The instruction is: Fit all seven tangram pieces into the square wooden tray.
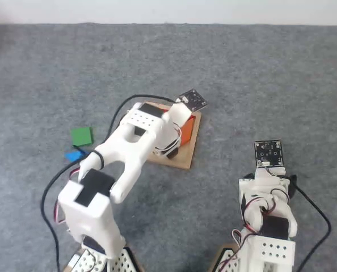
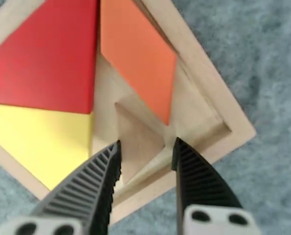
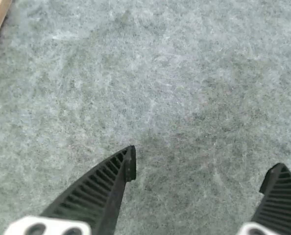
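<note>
Hovering with the left gripper (image 2: 147,144) over the square wooden tray (image 1: 188,153) at mid-frame in the high view, fingers partly spread above a bare-wood triangle (image 2: 135,142). Lying inside: red triangle (image 2: 47,58), yellow triangle (image 2: 37,142), orange parallelogram (image 2: 140,58). Lying on the carpet (image 1: 259,79) at left: green square (image 1: 81,135), blue piece (image 1: 74,155). Holding the right gripper (image 3: 205,157) spread wide at lower right.

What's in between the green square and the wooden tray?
The left arm lies across that stretch. The high view shows its white body passing between the green square and the tray.
</note>
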Controlling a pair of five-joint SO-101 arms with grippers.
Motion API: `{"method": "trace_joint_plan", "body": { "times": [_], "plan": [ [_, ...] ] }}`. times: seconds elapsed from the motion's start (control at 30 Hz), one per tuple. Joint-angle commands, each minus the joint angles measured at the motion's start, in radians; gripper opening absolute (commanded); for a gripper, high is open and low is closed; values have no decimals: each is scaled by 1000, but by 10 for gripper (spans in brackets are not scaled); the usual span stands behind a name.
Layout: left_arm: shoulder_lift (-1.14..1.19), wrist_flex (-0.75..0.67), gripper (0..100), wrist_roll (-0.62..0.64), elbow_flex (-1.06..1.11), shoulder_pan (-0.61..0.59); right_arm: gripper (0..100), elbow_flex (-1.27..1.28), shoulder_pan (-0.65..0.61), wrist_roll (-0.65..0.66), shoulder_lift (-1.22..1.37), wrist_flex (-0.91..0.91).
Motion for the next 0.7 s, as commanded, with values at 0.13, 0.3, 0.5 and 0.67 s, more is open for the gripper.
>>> {"method": "trace_joint_plan", "body": {
  "times": [0.13,0.3,0.5,0.67],
  "plan": [
    [178,166,100,15,-208,6,402,14,4,11,-16,7],
    [135,104,83,14,-193,2,402,14,4,11,-16,7],
    [-77,-41,83,18,-16,-21,402,14,4,11,-16,7],
    [-278,-21,84,40,31,-86,402,14,4,11,-16,7]
  ]
}}
